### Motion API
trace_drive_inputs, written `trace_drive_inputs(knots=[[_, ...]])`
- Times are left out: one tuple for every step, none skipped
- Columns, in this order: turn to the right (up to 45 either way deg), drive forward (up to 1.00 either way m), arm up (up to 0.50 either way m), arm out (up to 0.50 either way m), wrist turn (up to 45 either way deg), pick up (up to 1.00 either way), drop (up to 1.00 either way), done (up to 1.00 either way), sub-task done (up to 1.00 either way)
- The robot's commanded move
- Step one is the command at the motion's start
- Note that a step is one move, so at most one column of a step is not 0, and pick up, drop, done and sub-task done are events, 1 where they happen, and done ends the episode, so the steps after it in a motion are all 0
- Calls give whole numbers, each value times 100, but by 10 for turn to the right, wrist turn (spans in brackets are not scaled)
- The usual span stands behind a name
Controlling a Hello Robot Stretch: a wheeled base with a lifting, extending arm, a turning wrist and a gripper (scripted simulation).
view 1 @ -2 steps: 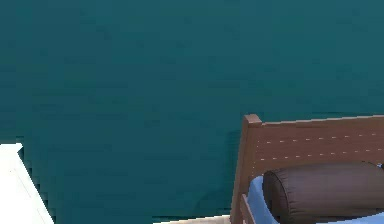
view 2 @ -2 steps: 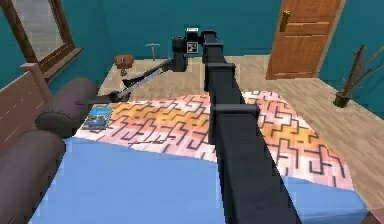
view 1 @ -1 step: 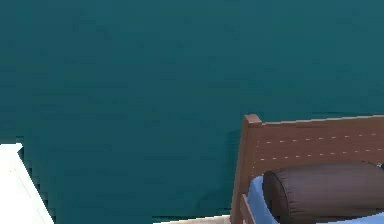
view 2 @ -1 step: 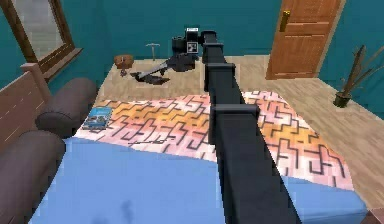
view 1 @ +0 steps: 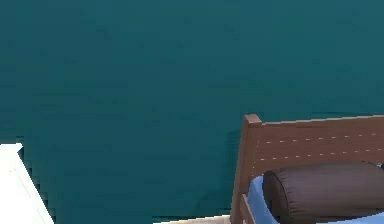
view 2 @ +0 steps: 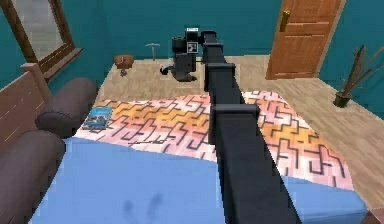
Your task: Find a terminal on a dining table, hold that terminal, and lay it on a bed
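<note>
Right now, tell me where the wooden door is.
The wooden door stands at the arm side view's top right, beyond the bed, with a potted plant just right of it.

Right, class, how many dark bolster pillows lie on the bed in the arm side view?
2. One bolster lies beside the headboard, above the other at the picture's left edge. More may lie out of frame.

Teal wall (view 1: 150,90), white furniture corner (view 1: 18,185), wooden door (view 2: 305,35), spiky plant (view 2: 350,78) right of it, wood-framed pane (view 2: 45,35).
</note>
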Motion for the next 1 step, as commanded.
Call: trace_drive_inputs(knots=[[0,0,-24,0,0,0,0,0,0]])
